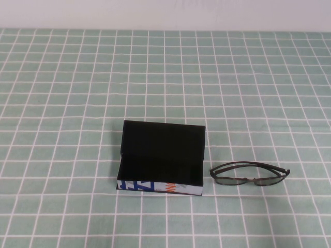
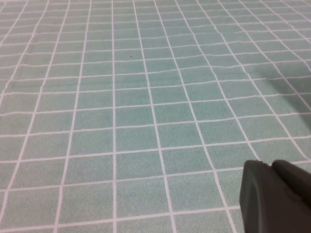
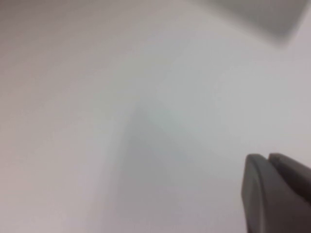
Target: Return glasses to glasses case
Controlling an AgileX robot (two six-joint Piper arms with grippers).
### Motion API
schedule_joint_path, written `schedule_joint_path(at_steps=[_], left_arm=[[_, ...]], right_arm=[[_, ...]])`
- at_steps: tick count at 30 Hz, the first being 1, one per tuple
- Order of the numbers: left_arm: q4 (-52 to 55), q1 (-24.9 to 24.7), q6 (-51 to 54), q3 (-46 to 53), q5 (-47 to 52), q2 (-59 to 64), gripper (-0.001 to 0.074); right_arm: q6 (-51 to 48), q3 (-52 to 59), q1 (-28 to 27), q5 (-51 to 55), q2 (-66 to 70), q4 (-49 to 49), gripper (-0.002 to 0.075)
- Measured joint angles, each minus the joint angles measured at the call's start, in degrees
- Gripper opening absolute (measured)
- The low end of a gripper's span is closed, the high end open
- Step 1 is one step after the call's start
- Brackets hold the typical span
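Lying folded just right of the open glasses case [image 1: 161, 157], the glasses [image 1: 249, 174]; right gripper [image 3: 279, 194] sitting closed against blank white, left gripper [image 2: 274, 196] hovering over tablecloth [image 2: 146, 107], fingers closed.

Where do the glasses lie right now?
In the high view, the glasses lie folded on the checked cloth, right of the open glasses case, close beside its front corner.

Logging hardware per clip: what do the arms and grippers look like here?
Little shows. The left gripper appears only as dark grey, matte, round-edged fingers in its wrist view; the right gripper looks alike. No arms, cables or markings appear, and neither shows from above.
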Motion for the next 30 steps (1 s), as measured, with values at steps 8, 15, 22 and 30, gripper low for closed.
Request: schedule_joint_path(at_steps=[8, 15, 22, 30], left_arm=[[0.0, 0.0, 0.0, 0.0, 0.0, 0.0, -0.0002], [0.0, 0.0, 0.0, 0.0, 0.0, 0.0, -0.0002], [0.0, 0.0, 0.0, 0.0, 0.0, 0.0, -0.0002], [0.0, 0.0, 0.0, 0.0, 0.0, 0.0, -0.0002]], right_arm=[[0.1, -8.3, 0.0, 0.2, -0.4, -3.7, -0.0011], [0.1, -24.2, 0.0, 21.9, -0.4, -6.7, -0.0011], [-1.5, -39.9, 0.0, 49.1, 8.8, -7.6, -0.0011], [-2.0, -55.1, 0.0, 78.1, 32.1, -7.8, -0.0011]])
